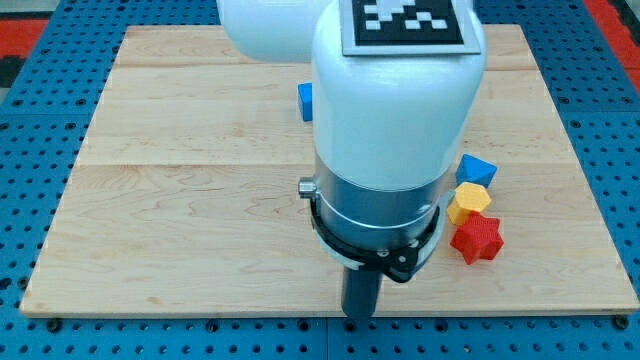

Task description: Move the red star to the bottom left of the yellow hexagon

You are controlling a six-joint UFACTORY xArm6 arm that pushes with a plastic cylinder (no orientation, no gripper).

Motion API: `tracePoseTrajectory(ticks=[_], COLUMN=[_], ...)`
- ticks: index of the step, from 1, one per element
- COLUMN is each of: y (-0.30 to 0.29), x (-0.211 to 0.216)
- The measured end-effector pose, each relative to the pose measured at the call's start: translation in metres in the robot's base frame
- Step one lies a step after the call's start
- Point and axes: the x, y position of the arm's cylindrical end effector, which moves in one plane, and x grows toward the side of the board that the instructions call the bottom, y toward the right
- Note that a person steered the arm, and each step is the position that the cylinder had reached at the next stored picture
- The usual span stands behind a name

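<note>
The red star [476, 239] lies at the view's right, just below the yellow hexagon [469, 202] and touching it, slightly to its right. A blue block [477, 170] sits just above the hexagon. My arm's white body covers the middle of the board. The dark rod comes down from it, and my tip [359, 314] sits near the board's bottom edge, well to the left of the red star and a little lower, apart from all blocks.
Another blue block [305, 101] shows partly at the arm's left edge, near the view's top; the rest of it is hidden. The wooden board [180, 200] lies on a blue pegboard surface [30, 120].
</note>
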Motion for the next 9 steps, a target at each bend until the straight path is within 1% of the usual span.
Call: tracePoseTrajectory(ticks=[1, 2, 3, 4, 5, 6, 7, 8, 9], y=[0.102, 0.140, 0.129, 0.117, 0.098, 0.119, 0.135, 0.080, 0.048], x=[0.000, -0.009, -0.048, -0.074, -0.086, -0.073, -0.102, -0.116, -0.117])
